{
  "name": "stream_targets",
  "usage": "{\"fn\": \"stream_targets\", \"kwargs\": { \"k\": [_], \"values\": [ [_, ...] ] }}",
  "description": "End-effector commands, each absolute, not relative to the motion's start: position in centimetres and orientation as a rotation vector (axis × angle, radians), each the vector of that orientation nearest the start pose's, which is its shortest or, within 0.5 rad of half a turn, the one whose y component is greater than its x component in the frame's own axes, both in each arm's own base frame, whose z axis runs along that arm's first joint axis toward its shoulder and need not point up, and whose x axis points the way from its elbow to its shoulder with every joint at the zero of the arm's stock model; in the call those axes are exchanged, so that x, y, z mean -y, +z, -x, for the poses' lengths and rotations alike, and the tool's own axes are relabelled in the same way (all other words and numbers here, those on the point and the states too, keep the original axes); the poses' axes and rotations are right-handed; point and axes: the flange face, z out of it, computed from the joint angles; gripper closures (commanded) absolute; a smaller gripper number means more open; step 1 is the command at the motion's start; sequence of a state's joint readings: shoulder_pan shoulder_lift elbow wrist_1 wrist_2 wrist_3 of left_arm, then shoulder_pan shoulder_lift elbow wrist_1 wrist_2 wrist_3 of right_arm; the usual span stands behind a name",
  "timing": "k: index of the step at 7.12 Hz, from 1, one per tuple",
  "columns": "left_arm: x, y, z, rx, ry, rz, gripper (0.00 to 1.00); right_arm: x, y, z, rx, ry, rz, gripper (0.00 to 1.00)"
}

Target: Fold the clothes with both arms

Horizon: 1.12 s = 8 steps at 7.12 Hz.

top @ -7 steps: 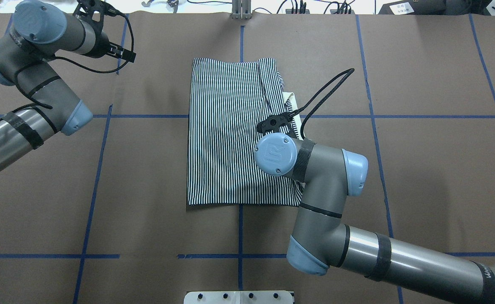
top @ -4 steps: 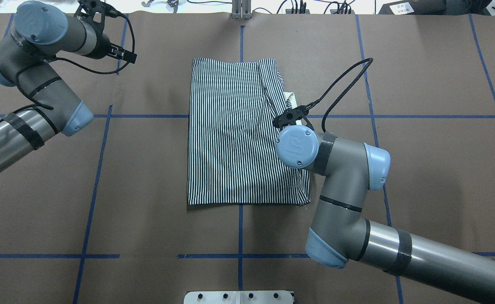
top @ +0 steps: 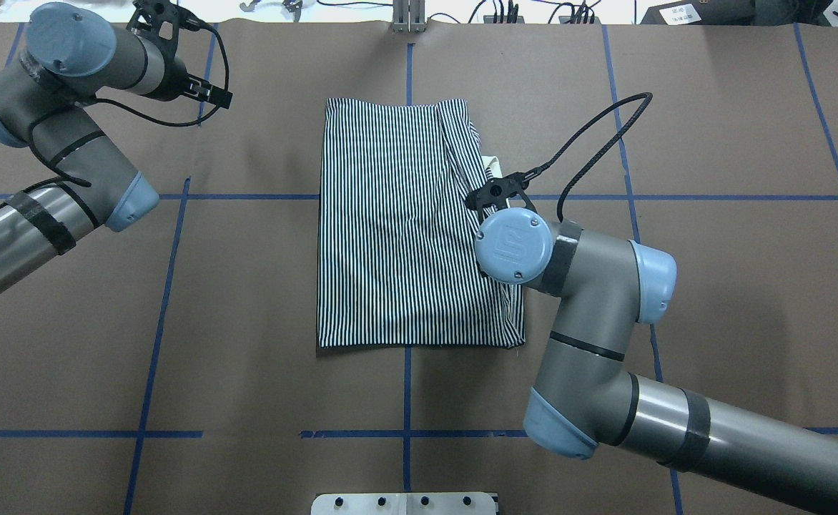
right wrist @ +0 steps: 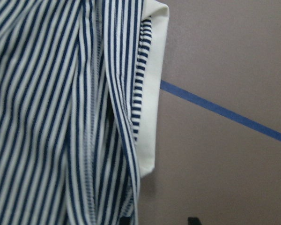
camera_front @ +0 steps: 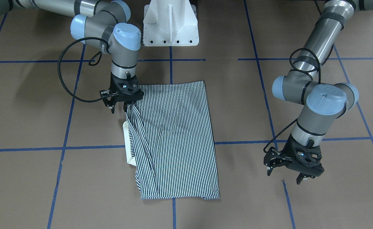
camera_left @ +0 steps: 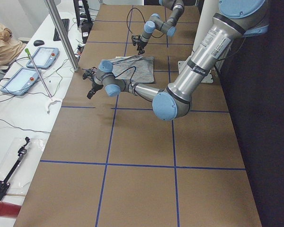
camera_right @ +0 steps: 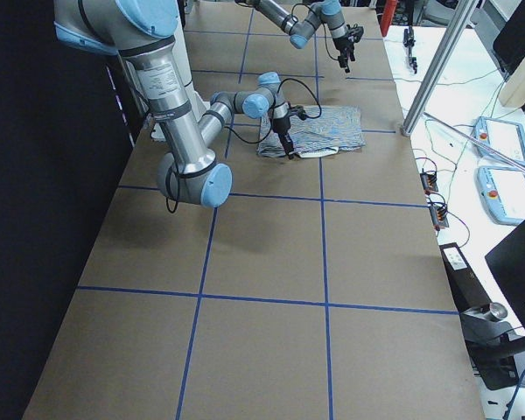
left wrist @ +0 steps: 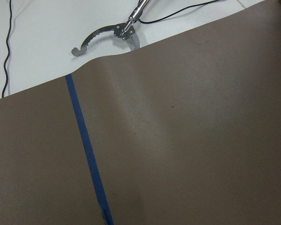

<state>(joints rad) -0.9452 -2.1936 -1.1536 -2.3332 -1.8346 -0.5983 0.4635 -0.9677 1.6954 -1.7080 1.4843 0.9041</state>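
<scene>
The striped polo shirt [top: 390, 229] lies folded into a tall rectangle at the table's centre, also seen in the front view [camera_front: 173, 133]. Its cream collar [camera_front: 128, 143] sticks out at one long edge, seen close in the right wrist view [right wrist: 150, 93]. My right gripper [camera_front: 126, 107] is part open over a raised fold of the shirt at that edge; in the overhead view its own wrist hides it. My left gripper [camera_front: 285, 176] is open and empty, hovering over bare table far from the shirt, also seen overhead [top: 208, 93].
Brown paper with blue tape lines [top: 407, 400] covers the table. The white pedestal base [camera_front: 170, 22] stands at the robot's side. Tablets and cables [camera_left: 33, 66] lie on the white bench beyond the table's far edge. A metal tool [left wrist: 112, 35] lies just off the paper.
My right arm has moved to the right, the shirt staying about where it was. The left arm has hardly moved.
</scene>
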Motion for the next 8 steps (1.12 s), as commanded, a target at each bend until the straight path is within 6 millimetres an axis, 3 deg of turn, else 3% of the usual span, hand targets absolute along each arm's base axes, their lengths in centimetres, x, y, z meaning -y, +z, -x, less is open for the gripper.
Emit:
{"fn": "stream_targets", "kwargs": {
  "k": [1,3,7,8],
  "values": [
    [68.6,40.0,-36.2,-0.751,0.152,-0.649,0.00,44.0,24.4,56.9,0.481,-0.117,-0.380,0.48],
    [68.5,39.9,-36.3,-0.753,0.153,-0.649,0.00,42.8,25.3,58.4,0.470,-0.127,-0.360,0.42],
    [68.5,39.9,-36.2,-0.752,0.152,-0.650,0.00,42.8,27.1,58.5,0.424,-0.169,-0.351,0.45],
    [68.5,39.9,-36.2,-0.752,0.152,-0.650,0.00,43.1,27.4,58.2,0.408,-0.190,-0.354,0.50]
  ]
}}
